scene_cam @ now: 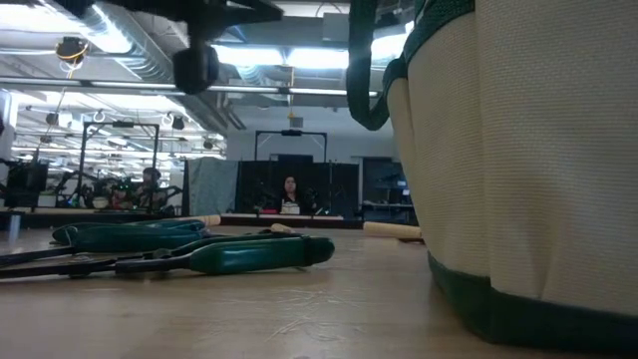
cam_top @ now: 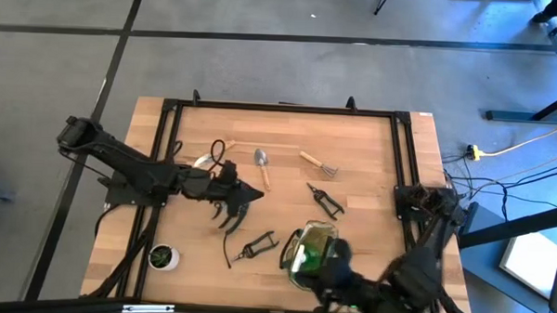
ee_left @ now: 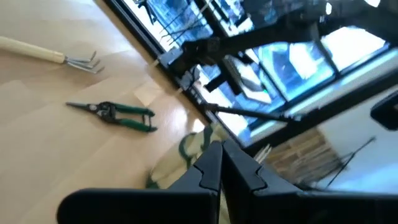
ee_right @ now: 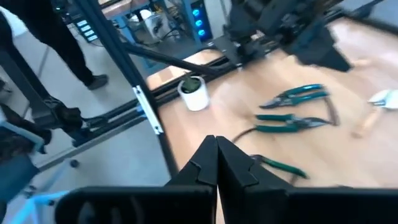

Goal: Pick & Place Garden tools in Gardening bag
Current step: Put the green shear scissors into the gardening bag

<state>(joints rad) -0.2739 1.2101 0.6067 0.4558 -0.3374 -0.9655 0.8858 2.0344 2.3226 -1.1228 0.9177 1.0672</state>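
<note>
Left end effector [cam_top: 251, 193] closed, potted plant [cam_top: 163, 257] nr edge

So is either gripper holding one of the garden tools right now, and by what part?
Neither. The left gripper and the right gripper are both shut with nothing between their fingers.

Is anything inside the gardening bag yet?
From above, the gardening bag shows a green interior near its front edge, with no tool clearly visible. The right gripper and its arm cover part of the opening, so the bottom cannot be checked.
</note>
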